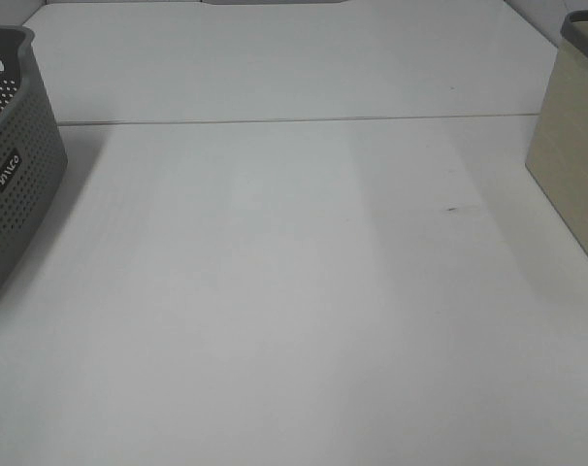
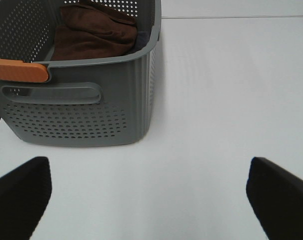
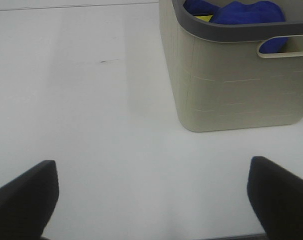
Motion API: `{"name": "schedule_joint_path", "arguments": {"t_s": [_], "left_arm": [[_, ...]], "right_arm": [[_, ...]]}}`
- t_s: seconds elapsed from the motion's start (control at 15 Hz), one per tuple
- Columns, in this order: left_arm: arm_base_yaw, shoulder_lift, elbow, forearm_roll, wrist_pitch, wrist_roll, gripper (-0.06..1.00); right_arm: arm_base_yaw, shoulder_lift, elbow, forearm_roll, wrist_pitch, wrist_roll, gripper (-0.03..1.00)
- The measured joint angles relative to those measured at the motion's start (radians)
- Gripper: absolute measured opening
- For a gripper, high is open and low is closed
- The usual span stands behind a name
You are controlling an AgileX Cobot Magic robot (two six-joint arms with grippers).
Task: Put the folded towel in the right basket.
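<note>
A brown folded towel (image 2: 94, 35) lies inside the grey perforated basket (image 2: 81, 115), which stands at the table's left edge (image 1: 13, 184). The beige right basket (image 3: 231, 85) stands at the table's right edge (image 1: 571, 184) and holds blue cloth (image 3: 246, 12). My left gripper (image 2: 149, 195) is open and empty, a little way back from the grey basket. My right gripper (image 3: 151, 195) is open and empty, a little way back from the beige basket. Neither gripper shows in the exterior high view.
An orange piece (image 2: 19, 71) lies on the grey basket's rim. A bit of yellow (image 3: 205, 18) shows beside the blue cloth. The white table (image 1: 294, 291) stretches between the two baskets, with a seam across it at the back and a small dark mark (image 1: 456, 208).
</note>
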Motion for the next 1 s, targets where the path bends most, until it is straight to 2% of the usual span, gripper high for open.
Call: {"name": "schedule_joint_path", "arguments": {"t_s": [1.0], "left_arm": [[0.000,0.000,0.000,0.000,0.000,0.000,0.99]], "right_arm": [[0.000,0.000,0.000,0.000,0.000,0.000,0.97]]}}
